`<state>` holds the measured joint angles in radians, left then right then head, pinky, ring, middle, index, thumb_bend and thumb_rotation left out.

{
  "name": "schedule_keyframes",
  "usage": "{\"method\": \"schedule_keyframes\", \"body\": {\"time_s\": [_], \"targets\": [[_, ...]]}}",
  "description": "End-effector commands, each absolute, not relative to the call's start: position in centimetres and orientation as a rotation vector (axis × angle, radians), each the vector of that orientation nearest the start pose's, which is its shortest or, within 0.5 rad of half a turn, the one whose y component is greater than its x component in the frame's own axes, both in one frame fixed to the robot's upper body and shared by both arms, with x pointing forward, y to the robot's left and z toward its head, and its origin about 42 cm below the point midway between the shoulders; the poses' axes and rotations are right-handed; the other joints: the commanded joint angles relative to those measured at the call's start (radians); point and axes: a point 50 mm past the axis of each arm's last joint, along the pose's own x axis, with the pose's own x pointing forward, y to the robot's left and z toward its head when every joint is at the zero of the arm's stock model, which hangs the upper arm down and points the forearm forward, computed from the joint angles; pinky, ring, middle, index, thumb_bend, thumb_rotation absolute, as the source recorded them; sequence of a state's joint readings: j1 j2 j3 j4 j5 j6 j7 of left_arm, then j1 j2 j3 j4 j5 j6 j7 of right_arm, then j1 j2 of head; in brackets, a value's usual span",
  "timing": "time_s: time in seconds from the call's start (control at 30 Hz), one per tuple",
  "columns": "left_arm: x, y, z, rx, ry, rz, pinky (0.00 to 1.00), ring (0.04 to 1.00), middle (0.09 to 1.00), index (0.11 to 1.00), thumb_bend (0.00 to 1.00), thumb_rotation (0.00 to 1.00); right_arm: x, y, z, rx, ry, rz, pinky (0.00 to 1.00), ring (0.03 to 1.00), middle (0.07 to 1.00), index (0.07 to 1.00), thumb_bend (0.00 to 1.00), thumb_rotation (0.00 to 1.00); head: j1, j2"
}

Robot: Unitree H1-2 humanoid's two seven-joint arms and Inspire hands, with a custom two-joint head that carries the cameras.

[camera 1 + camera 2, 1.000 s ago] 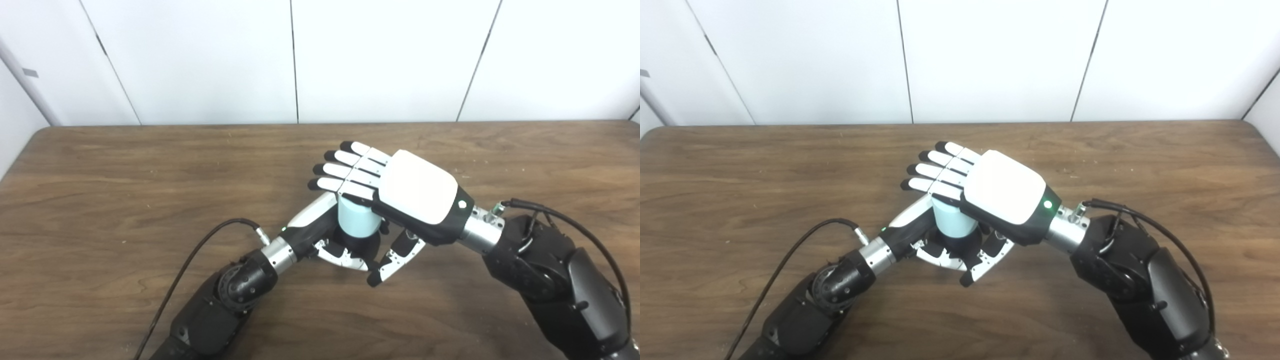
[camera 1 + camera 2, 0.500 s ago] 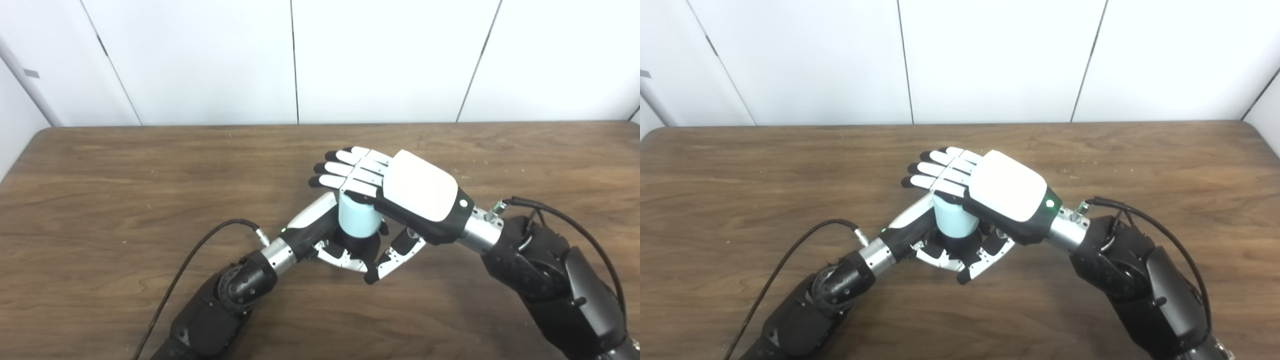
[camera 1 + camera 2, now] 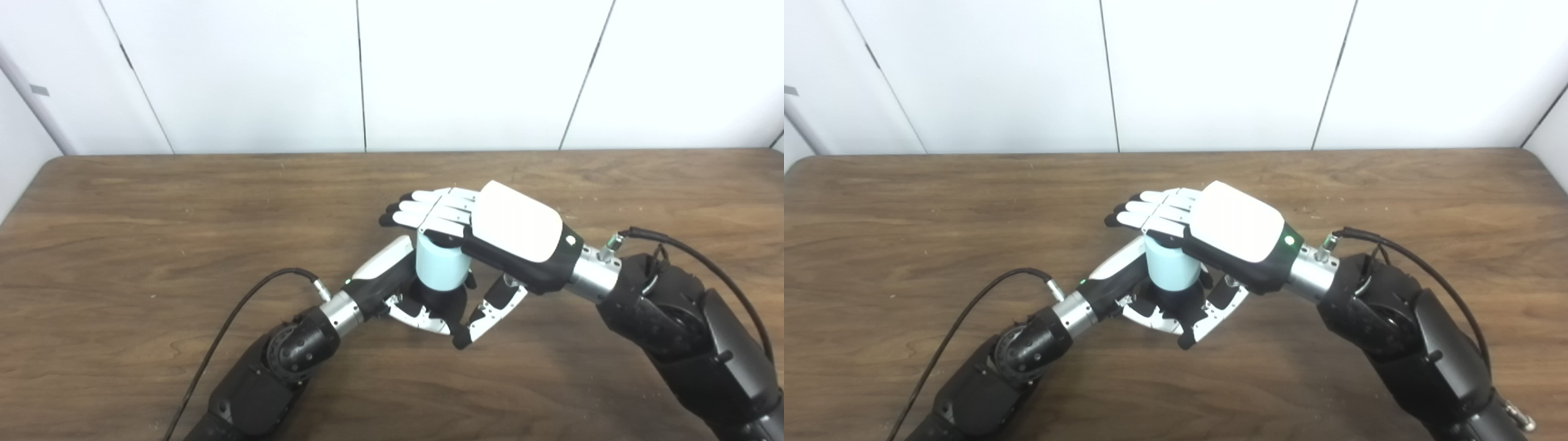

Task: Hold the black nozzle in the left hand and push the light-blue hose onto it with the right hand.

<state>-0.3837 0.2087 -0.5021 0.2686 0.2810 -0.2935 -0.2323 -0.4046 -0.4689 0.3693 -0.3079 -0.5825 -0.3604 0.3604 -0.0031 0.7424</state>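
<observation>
Nozzle (image 3: 442,299), black, stands upright near the middle of the wooden table (image 3: 122,214), with the left hand (image 3: 398,288) at its left, fingers curled around its base. Light-blue hose (image 3: 440,266) sits directly atop it, long axis vertical. Right hand (image 3: 490,236) lies flat across the hose's top, fingers straight and pressed together, thumb hanging free beside it; the push would run straight down that axis.
</observation>
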Motion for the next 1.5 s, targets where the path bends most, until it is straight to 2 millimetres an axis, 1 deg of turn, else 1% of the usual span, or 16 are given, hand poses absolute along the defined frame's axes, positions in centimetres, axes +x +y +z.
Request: {"method": "schedule_keyframes", "body": {"time_s": [0.0,0.37,0.63,0.83,1.07,1.3,1.47], "targets": [[34.1,14.7,7.4,0.728,-0.068,-0.894,0.66,0.693,0.635,0.486,0.51,0.07,31.7,-18.3,25.0,-1.258,-0.801,0.886,0.82,0.895,0.901,0.925,0.81,0.38,-0.002,0.000],[34.0,14.8,7.4,0.740,-0.074,-0.896,0.66,0.691,0.638,0.487,0.51,0.07,31.7,-18.3,25.1,-1.296,-0.800,0.896,0.81,0.874,0.877,0.909,0.81,0.37,-0.003,0.001],[33.9,14.8,7.5,0.745,-0.088,-0.895,0.65,0.685,0.635,0.488,0.51,0.07,30.9,-18.5,24.5,-1.321,-0.806,0.901,0.81,0.872,0.874,0.904,0.81,0.36,-0.002,0.004],[33.9,14.8,7.5,0.755,-0.087,-0.890,0.63,0.676,0.640,0.488,0.51,0.07,30.9,-18.5,24.3,-1.333,-0.813,0.883,0.81,0.872,0.874,0.903,0.80,0.33,-0.002,0.004],[34.0,14.8,7.5,0.756,-0.090,-0.898,0.64,0.681,0.635,0.488,0.51,0.07,30.8,-18.7,23.9,-1.316,-0.814,0.863,0.81,0.872,0.874,0.909,0.80,0.32,-0.001,0.005],[34.0,14.9,7.4,0.743,-0.089,-0.898,0.64,0.680,0.635,0.488,0.51,0.07,30.7,-18.7,23.6,-1.288,-0.798,0.864,0.82,0.876,0.880,0.914,0.79,0.32,-0.002,0.008],[34.0,14.9,7.4,0.736,-0.083,-0.900,0.66,0.711,0.629,0.488,0.51,0.07,30.6,-18.7,23.5,-1.250,-0.768,0.874,0.83,0.883,0.886,0.925,0.78,0.34,-0.002,0.008]]}}
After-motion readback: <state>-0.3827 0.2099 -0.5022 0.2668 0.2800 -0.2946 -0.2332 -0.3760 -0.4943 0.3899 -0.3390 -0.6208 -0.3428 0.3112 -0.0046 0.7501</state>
